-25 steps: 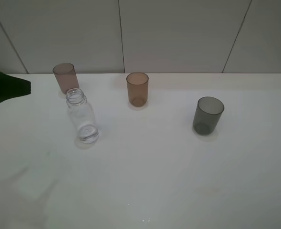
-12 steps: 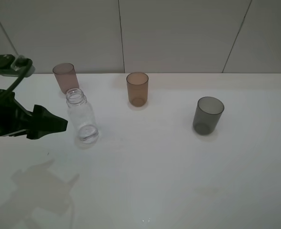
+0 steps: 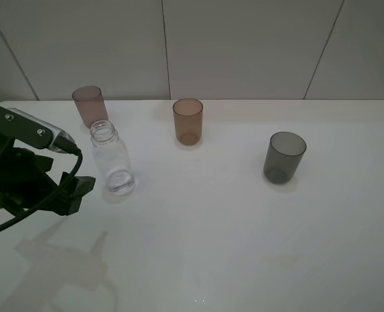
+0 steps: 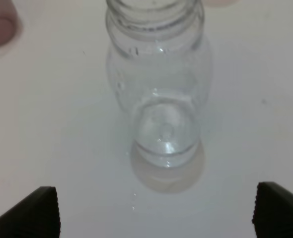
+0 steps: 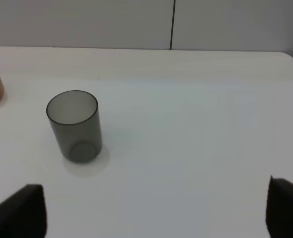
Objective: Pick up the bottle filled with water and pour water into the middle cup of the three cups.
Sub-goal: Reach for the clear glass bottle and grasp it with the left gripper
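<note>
Quick take on the grab here. The bottle (image 3: 112, 159) stands upright on the white table (image 3: 244, 227), left of centre in the overhead shot, just in front of the pink cup (image 3: 90, 106) and close to it. The orange cup (image 3: 187, 121) it has to fill sits up in the middle, well apart, and the grey cup (image 3: 284, 156) is off to the right.

The left gripper (image 3: 77, 194) is at the left edge, just beside the bottle, with its jaws spread wide and nothing in them. The wrist shot has the bottle lined up dead centre between the two fingers. The right gripper (image 5: 151, 210) is also wide open and empty, parked near the grey cup.

Handling-wise, I'd guess thin clear plastic, so it's light, smooth and a bit slippery, and it'll dent if squeezed hard. There's no cap, so any tilt on the way over spills. The water looks low in it, so the weight's near the base. I'd grab the straight body below the rounded shoulders, about mid-height, firm but not crushing, and keep clear of the pink cup behind.
</note>
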`<state>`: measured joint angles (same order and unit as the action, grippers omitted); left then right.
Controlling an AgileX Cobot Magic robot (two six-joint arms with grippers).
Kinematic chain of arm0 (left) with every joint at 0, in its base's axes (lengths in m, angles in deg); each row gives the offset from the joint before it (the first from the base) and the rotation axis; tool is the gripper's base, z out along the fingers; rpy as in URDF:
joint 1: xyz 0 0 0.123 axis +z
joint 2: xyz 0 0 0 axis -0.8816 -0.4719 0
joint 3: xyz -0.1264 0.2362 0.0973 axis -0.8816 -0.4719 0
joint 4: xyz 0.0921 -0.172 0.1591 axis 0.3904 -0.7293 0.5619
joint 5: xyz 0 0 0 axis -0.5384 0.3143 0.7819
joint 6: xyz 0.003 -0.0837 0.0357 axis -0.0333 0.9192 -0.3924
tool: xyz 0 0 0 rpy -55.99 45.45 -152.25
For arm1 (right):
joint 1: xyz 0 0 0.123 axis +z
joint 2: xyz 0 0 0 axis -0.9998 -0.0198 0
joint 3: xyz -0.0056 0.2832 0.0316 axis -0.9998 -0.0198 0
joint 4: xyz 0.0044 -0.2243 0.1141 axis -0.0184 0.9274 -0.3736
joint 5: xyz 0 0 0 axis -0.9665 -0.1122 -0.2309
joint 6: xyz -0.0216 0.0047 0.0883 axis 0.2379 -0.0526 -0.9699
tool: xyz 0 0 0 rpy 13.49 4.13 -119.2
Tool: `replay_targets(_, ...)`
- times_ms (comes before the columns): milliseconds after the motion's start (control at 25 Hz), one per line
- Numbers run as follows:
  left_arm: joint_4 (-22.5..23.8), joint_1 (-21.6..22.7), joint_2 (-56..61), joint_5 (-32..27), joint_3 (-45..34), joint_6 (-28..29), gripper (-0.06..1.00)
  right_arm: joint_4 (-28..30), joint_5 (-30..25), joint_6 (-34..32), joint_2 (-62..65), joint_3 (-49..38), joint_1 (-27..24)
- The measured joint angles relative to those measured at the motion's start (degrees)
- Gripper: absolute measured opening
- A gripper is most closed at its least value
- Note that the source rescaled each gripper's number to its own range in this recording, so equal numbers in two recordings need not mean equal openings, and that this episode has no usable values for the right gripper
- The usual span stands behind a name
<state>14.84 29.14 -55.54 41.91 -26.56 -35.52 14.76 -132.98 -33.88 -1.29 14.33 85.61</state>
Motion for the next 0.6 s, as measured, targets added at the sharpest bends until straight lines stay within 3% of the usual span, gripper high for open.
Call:
replay_targets(160,2.32,-2.07,-2.38,5.24,-0.08,6.84,1.0,0.0,0.0,0.0,0.0,0.0,0.0)
replay_targets(280,12.94,-2.4,-5.42,6.88,-0.08,19.15,1.0,0.0,0.0,0.0,0.0,0.0,0.0)
replay_targets(400,20.34,-2.4,-8.37,11.27,-0.08,28.59,1.0,0.0,0.0,0.0,0.0,0.0,0.0)
replay_targets(480,22.99,-2.4,-10.42,14.49,-0.08,33.73,1.0,-0.34,0.0,0.0,0.0,0.0,0.0)
replay_targets(600,24.42,-2.4,-14.28,18.32,-0.08,36.58,1.0,0.0,0.0,0.0,0.0,0.0,0.0)
